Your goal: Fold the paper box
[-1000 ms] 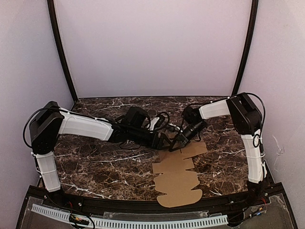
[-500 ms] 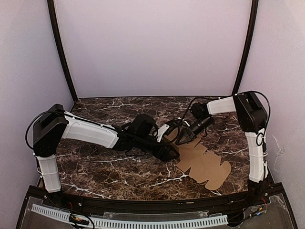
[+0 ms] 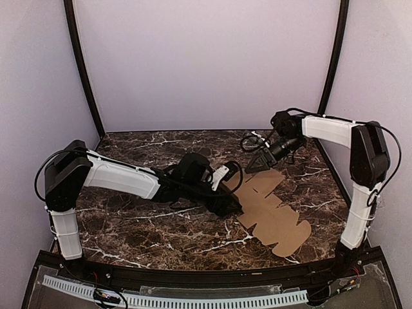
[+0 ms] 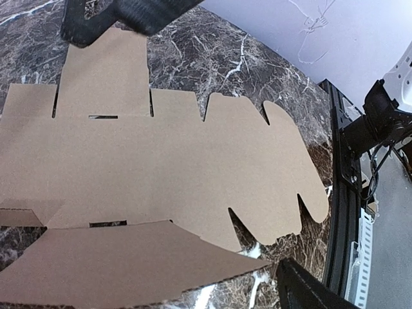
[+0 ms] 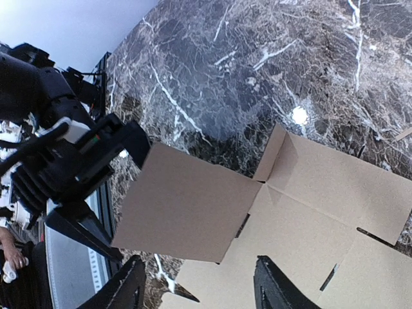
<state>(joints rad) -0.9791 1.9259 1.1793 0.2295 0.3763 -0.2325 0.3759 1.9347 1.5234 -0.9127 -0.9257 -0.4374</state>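
On the table: you have the paper box (image 3: 273, 209), a flat die-cut sheet of plain brown cardboard, lying unfolded on the dark white-veined marble table top (image 3: 129, 225). It sits right of centre and runs diagonally toward the near right.
Layout: its rounded tabs (image 3: 290, 241) point to the near-right end, and the slotted square flaps are at the far end, between the two arms.
Fold state: one square flap (image 5: 187, 206) stands up off the marble, a small flap at the far end is also bent up, and the rest lies flat. You should judge the folding as barely begun.
Left gripper (image 3: 230, 205): the jaws stand wide apart and hold nothing. It sits low at the sheet's left edge, with the raised flap just beside one finger.
Right gripper (image 3: 259, 165): the fingers are parted with nothing between them. It hangs over the far end of the sheet, and its wrist view shows it apart from the cardboard.
Handling: expect a light, thin sheet that is stiff within each panel and hinges only at the scores. It will likely slide on the polished marble and spring back when let go.
Where to hold: pinch a flap by its free edge, close to a score. Pin the middle panel with the other arm.
Risk: a pinch near the slits may tear or kink the board.
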